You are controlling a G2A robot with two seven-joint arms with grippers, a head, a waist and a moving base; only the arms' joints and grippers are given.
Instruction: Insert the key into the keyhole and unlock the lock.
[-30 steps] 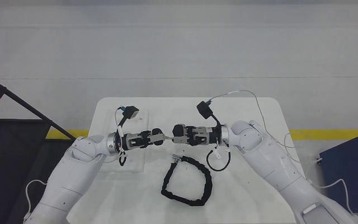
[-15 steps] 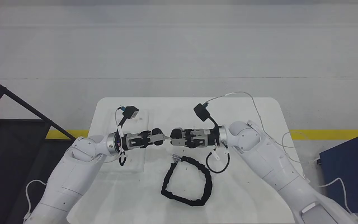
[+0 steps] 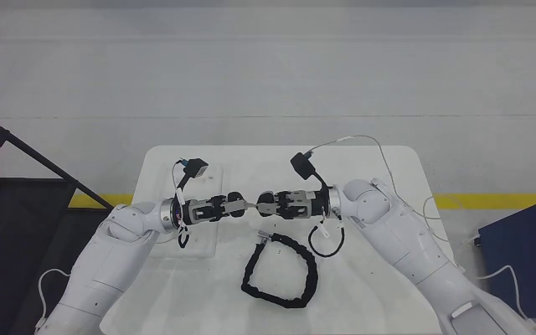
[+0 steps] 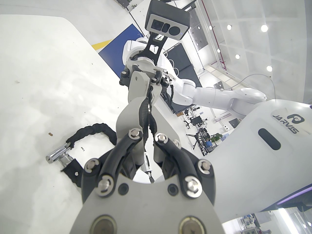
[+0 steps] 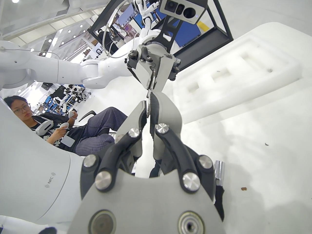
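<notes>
A small metal key (image 3: 250, 204) hangs in the air over the middle of the table, between both grippers, which meet tip to tip. My left gripper (image 3: 242, 203) (image 4: 146, 104) is shut on one end. My right gripper (image 3: 260, 203) (image 5: 149, 101) faces it and is shut on the thin blade (image 5: 150, 91). Below them on the table lies the chain lock in its black sleeve (image 3: 285, 270). Its silver lock cylinder (image 3: 266, 236) (image 4: 56, 155) (image 5: 219, 170) rests at the loop's far-left end.
A white foam tray (image 3: 205, 243) (image 5: 246, 66) with shallow cut-outs lies under the left arm. The table's edge (image 3: 276, 148) runs close behind the arms. A cable (image 3: 368, 141) loops off the right arm.
The right gripper has edged a little toward the left gripper, and its wrist has turned slightly. The left arm and the chain lock have stayed where they were.
</notes>
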